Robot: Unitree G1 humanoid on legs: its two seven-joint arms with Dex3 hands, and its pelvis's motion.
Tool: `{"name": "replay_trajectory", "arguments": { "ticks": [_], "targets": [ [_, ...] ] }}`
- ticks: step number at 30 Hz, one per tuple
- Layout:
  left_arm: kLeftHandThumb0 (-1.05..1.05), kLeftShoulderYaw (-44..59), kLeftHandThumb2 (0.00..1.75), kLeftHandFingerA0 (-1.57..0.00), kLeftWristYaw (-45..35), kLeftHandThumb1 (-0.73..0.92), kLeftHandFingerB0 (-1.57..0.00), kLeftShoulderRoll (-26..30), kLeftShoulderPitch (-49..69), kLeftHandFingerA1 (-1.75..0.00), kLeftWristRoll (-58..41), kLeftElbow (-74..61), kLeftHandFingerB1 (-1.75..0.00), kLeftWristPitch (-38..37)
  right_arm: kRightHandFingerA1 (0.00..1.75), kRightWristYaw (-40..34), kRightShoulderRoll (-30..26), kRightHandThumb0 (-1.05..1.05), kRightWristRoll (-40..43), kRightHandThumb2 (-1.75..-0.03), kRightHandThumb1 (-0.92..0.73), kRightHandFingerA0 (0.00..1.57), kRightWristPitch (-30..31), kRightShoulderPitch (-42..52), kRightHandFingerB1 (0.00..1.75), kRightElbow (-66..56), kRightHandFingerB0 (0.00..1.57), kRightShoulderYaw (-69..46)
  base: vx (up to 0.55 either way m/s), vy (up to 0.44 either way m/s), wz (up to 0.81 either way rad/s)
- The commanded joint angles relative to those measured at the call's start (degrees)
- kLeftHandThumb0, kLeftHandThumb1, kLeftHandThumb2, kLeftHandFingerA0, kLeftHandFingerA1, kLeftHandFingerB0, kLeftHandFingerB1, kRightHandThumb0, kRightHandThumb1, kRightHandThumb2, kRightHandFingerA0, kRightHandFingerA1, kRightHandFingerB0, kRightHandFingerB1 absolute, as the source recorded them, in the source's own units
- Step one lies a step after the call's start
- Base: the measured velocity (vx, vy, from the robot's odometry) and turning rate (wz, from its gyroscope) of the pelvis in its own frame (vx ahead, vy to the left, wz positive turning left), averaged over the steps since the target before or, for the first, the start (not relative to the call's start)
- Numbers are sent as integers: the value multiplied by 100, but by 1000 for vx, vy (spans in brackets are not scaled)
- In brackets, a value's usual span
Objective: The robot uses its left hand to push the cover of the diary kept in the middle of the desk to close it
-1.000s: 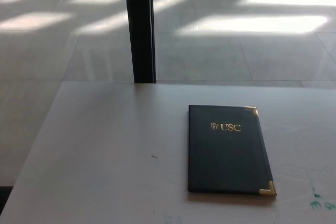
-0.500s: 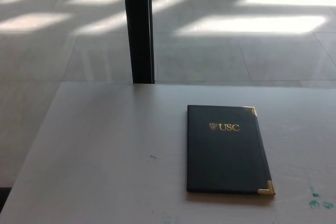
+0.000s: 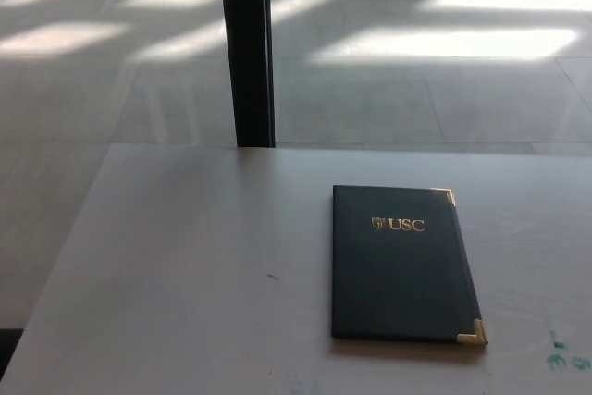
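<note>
A dark diary (image 3: 402, 265) lies flat on the pale desk (image 3: 185, 265), right of the middle. Its cover is down, with gold "USC" lettering near the top and gold corner caps on its right side. The spine runs along its left edge. Neither of my hands nor any part of my arms shows in the head view.
A black post (image 3: 248, 48) rises behind the desk's far edge. Sunlit floor tiles (image 3: 444, 43) stretch beyond it. Small green marks (image 3: 560, 353) sit on the desk at the lower right. The desk's left edge slants from the far left corner toward the picture's bottom.
The whole picture shifts by a few pixels sideways and back, so the camera moved slightly. The diary stays where it lies.
</note>
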Motion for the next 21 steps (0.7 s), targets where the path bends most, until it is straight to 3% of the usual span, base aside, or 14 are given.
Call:
{"name": "replay_trajectory", "arguments": {
  "ticks": [1, 2, 6, 7, 8, 9, 11, 12, 13, 15, 18, 19, 20, 21],
  "targets": [
    [-81, -36, 74, -89, 28, 92, -68, 71, -6, -174, 17, 88, -152, -113, 84, 38, -112, -104, -12, -69, -91, 78, -111, 41, 60, -76, 53, 14, 0, 0, 0],
    [-82, -36, 114, -114, 11, 76, -79, 76, 76, -146, 23, 92, -122, -131, 84, 44, -89, -104, -28, -67, -92, 81, -140, 116, 59, -67, 55, 16, 0, 0, 0],
    [-83, -33, 110, -106, -123, 75, -71, -7, 391, -144, -5, -69, -120, -191, 81, 103, -63, -105, -29, -68, -91, 79, -140, 430, 58, -176, 51, 6, 0, 0, 0],
    [-80, -64, 115, -115, -128, 77, -68, 21, 386, -145, 10, -83, -112, -57, 85, 120, -70, -105, -18, -124, -71, 83, -161, 422, 64, -147, 51, 3, 0, 0, 0],
    [-77, -97, 116, -116, -95, 76, -67, 65, 326, -143, 40, 24, -105, 14, 81, 132, -57, -105, -21, -67, -91, 78, -177, 467, 59, -228, 50, 16, 0, 0, 0],
    [-80, -134, 76, -94, -74, 91, -69, 88, 298, -169, 75, 85, -126, 26, 85, 121, -44, -103, -15, -124, -71, 83, -171, 487, 65, -278, 51, 16, 0, 0, 0],
    [-80, -175, 76, -95, -135, 92, -70, 104, 304, -167, 77, 126, -121, 0, 82, 68, -32, -105, 17, -124, -70, 82, -98, 473, 63, -303, 50, -7, 0, 0, 0],
    [-80, -207, 77, -89, -153, 91, -67, 105, 303, -164, 92, 174, -76, -65, 82, 69, -6, -105, 56, -68, -89, 82, -55, 493, 60, -378, 52, -24, 0, 0, 0],
    [-80, -213, 77, -89, -154, 91, -67, 109, 301, -164, 87, 183, -76, -69, 82, 67, -4, -105, 57, -68, -89, 82, -51, 496, 60, -385, 52, -23, 0, 0, 0],
    [-86, -238, 117, -101, -150, 82, -68, 133, 304, -138, 85, 123, -109, -37, 82, 34, -18, -105, 22, -68, -89, 84, -60, 421, 60, -342, 53, 12, 0, 0, 0],
    [-86, -113, 78, -87, -103, 86, -65, 128, 265, -160, -61, 153, -87, -2, 81, 16, -26, -105, 2, -68, -89, 86, -100, 358, 60, -256, 53, 15, 0, 0, 0],
    [-83, -152, 78, -86, -112, 92, -69, 144, 263, -156, -13, 178, -105, -13, 81, 124, -29, -104, 64, -122, -67, 77, -63, 379, 67, -279, 53, 1, 0, 0, 0],
    [-79, -155, 117, -108, -154, 77, -62, 179, 339, -138, -9, 78, -104, 16, 81, 84, 35, -105, 10, -68, -91, 84, -58, 464, 60, -371, 51, 50, 0, 0, 0],
    [-71, -140, 118, -122, -181, 74, -58, 176, 344, -142, -32, 64, -77, 26, 80, 45, 34, -103, -7, -124, -69, 81, -69, 451, 66, -349, 55, 52, 0, 0, 0]
  ]
}}
